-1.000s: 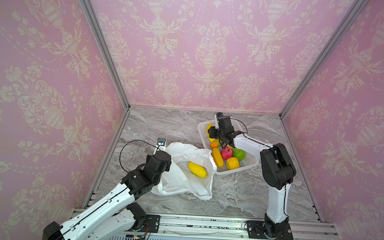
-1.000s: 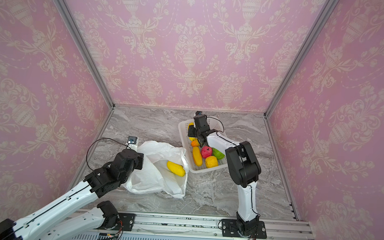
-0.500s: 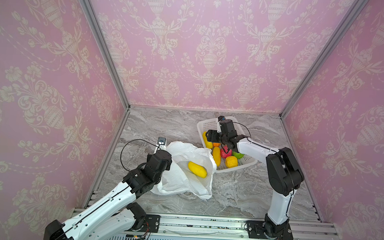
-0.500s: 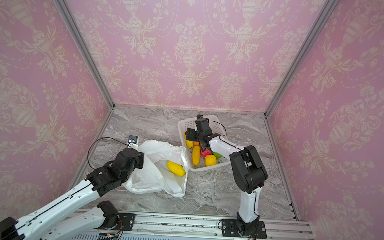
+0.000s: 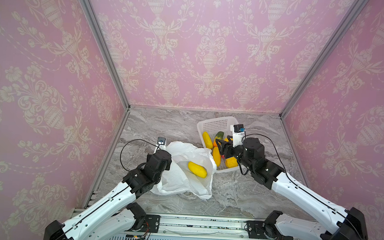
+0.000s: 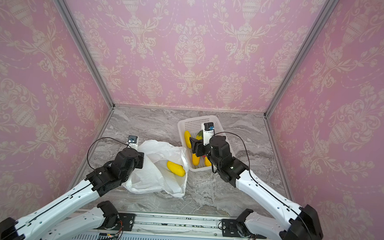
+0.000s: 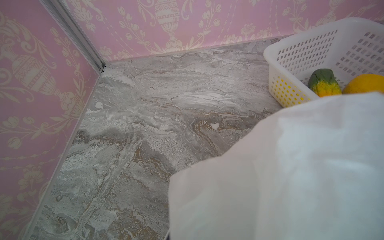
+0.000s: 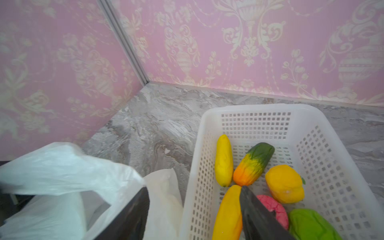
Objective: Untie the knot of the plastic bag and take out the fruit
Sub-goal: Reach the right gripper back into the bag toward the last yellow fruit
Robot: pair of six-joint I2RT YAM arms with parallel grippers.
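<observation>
Eight pieces of fruit are showing on the marble tabletop: one is lying in the bag and seven are lying in the basket.

Farthest left, the left gripper is reaching in at the left edge of the plastic bag. Its fingers are hiding under the wrist and the film. The jaws are pressed together and the bag's edge is rising up to them, so it is pinching the plastic there.

The bag is lying slumped and crinkled on the tabletop, with its mouth gaping wide toward the basket. Inside that mouth a long yellow fruit is resting uncovered on the lower layer of film.

Just right of the bag, the right gripper is hovering with its jaws spread and nothing between them. In the right wrist view one finger is hanging over the bag's side and the other is hanging over the basket's inside, so the jaws are straddling the basket wall nearest the bag.

The white perforated basket is standing against the bag's right edge. It is holding:
- a yellow banana-like piece
- an orange-to-green oblong touching that piece
- two round yellow fruits
- a second long yellow piece beside the inner finger
- a bumpy pink fruit
- a green fruit
</observation>
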